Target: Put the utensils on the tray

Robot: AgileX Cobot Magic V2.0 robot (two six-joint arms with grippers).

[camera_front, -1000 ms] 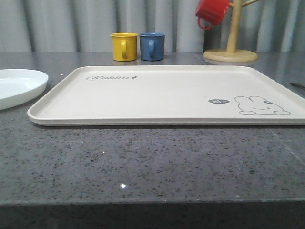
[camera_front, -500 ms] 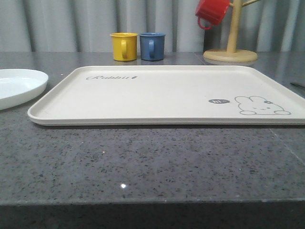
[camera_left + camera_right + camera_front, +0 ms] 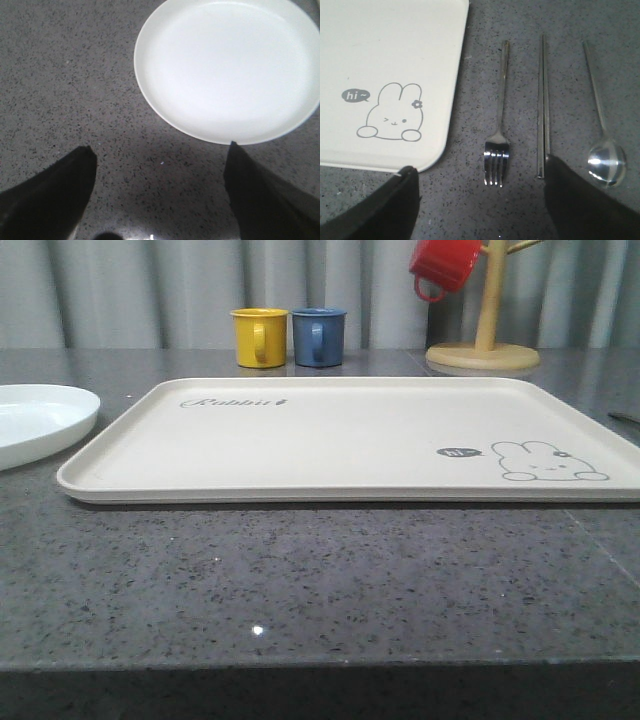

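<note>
Fork [image 3: 498, 131], chopsticks [image 3: 543, 107], spoon [image 3: 601, 130] parallel on counter — beside cream tray [image 3: 380, 45]

Open counter separates fork [image 3: 498, 137], chopsticks [image 3: 543, 107] and spoon [image 3: 601, 130] beside tray [image 3: 447, 120].

Tray [image 3: 330, 435] and white plate [image 3: 40, 420] cut by frame edges.
</note>
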